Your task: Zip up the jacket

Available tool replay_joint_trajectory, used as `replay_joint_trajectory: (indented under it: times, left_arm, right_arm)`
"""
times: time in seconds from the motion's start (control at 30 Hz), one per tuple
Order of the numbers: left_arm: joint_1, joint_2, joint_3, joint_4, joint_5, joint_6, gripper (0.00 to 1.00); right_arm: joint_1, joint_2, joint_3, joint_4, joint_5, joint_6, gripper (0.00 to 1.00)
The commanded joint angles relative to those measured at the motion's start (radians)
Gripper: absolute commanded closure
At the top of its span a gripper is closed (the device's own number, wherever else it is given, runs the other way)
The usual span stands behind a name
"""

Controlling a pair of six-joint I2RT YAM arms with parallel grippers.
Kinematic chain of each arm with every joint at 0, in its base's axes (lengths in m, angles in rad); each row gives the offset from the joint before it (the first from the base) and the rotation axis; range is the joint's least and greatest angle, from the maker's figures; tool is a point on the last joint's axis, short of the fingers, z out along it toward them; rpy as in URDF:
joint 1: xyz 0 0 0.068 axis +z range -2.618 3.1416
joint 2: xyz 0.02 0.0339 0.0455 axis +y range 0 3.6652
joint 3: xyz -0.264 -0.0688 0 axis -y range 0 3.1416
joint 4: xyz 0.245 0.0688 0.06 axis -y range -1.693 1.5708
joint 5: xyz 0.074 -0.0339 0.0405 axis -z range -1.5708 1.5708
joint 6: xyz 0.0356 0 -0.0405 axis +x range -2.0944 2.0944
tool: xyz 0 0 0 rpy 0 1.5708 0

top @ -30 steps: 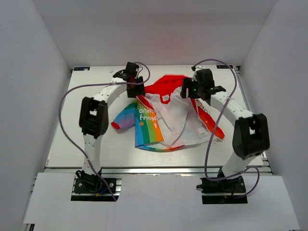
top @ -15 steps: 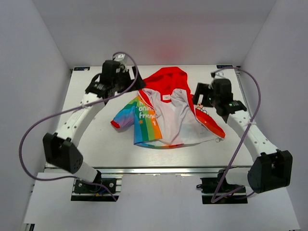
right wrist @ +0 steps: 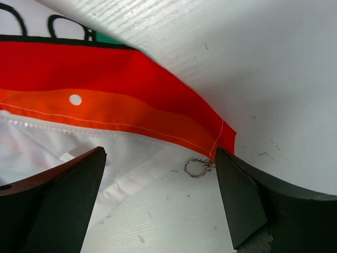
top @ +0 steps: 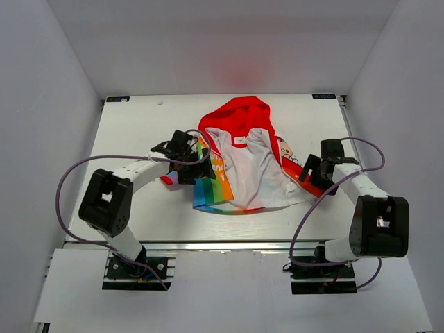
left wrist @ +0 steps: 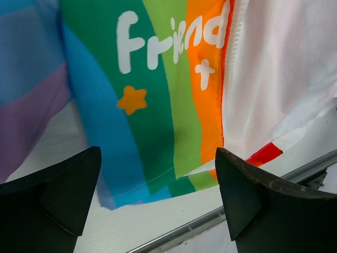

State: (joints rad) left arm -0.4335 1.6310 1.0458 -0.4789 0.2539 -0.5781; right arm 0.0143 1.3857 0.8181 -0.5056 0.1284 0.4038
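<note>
The jacket [top: 243,166] lies open on the table, red hood [top: 239,114] at the back, white lining up. My left gripper [top: 198,165] is open over the rainbow-striped left panel [left wrist: 158,105] with the "friend" print; the white zipper edge [left wrist: 235,47] runs beside it. My left gripper [left wrist: 158,203] holds nothing. My right gripper [top: 310,173] is open at the jacket's right lower corner. In the right wrist view the red-orange hem [right wrist: 131,105] and a small metal zipper pull ring [right wrist: 196,168] lie between the fingers of my right gripper [right wrist: 160,203], untouched.
The white table [top: 132,132] is boxed in by white walls at the left, right and back. Its metal front rail [left wrist: 221,216] runs just beyond the jacket's lower hem. Purple cables loop off both arms.
Both grippers have come from the hood end at the back to the jacket's lower front. The left is now over the rainbow panel, the right at the right hem corner. The jacket lies spread flatter.
</note>
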Motion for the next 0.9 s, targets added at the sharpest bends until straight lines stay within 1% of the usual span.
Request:
replay_joint_trajectory:
  times: [0.0, 0.17, 0.23, 0.33, 0.37, 0.43, 0.47, 0.5, 0.53, 0.57, 0.6, 0.63, 0.73, 0.83, 0.87]
  left_arm:
    - [-0.005, 0.076, 0.026, 0.057, 0.027, -0.026, 0.02]
    - [-0.002, 0.185, 0.106, 0.003, -0.039, -0.014, 0.02]
    - [0.021, 0.233, 0.143, -0.006, -0.054, -0.011, 0.02]
    - [0.076, 0.300, 0.181, -0.006, -0.070, -0.008, 0.02]
    - [0.090, 0.317, 0.194, -0.010, -0.083, -0.008, 0.02]
    - [0.128, 0.367, 0.253, -0.044, -0.120, 0.000, 0.02]
    - [0.137, 0.380, 0.272, -0.056, -0.128, 0.006, 0.02]
    - [0.148, 0.386, 0.286, -0.061, -0.133, 0.011, 0.02]
    - [0.162, 0.389, 0.302, -0.058, -0.140, 0.012, 0.02]
    - [0.167, 0.389, 0.310, -0.055, -0.136, 0.020, 0.02]
    - [0.168, 0.388, 0.321, -0.059, -0.125, 0.026, 0.02]
    - [0.170, 0.385, 0.330, -0.064, -0.116, 0.032, 0.02]
    - [0.170, 0.334, 0.323, -0.064, -0.074, 0.050, 0.02]
    - [0.170, 0.224, 0.266, -0.056, -0.077, 0.063, 0.02]
    - [0.170, 0.166, 0.243, -0.058, -0.079, 0.067, 0.02]
  right_arm:
    - [-0.004, 0.042, -0.005, 0.007, 0.037, 0.009, 0.11]
    - [-0.004, 0.111, -0.013, 0.035, -0.015, -0.025, 0.11]
    - [-0.004, 0.130, -0.011, 0.035, -0.019, -0.031, 0.12]
    - [-0.004, 0.124, -0.014, 0.024, -0.038, -0.034, 0.25]
    - [-0.004, 0.118, -0.022, 0.033, -0.102, -0.043, 0.36]
    - [-0.002, 0.081, -0.042, 0.055, -0.194, -0.048, 0.46]
    - [0.004, 0.070, -0.063, 0.064, -0.270, -0.054, 0.46]
    - [0.016, 0.059, -0.069, 0.067, -0.292, -0.056, 0.44]
    - [0.060, 0.046, -0.074, 0.061, -0.297, -0.059, 0.40]
    - [0.090, 0.041, -0.074, 0.053, -0.285, -0.062, 0.35]
    - [0.116, 0.036, -0.071, 0.030, -0.268, -0.069, 0.34]
    - [0.153, 0.024, -0.070, 0.021, -0.250, -0.069, 0.34]
    - [0.164, -0.017, -0.053, -0.014, -0.201, -0.072, 0.33]
    - [0.176, -0.060, -0.016, -0.065, -0.159, -0.086, 0.33]
    - [0.182, -0.068, -0.008, -0.076, -0.135, -0.092, 0.33]
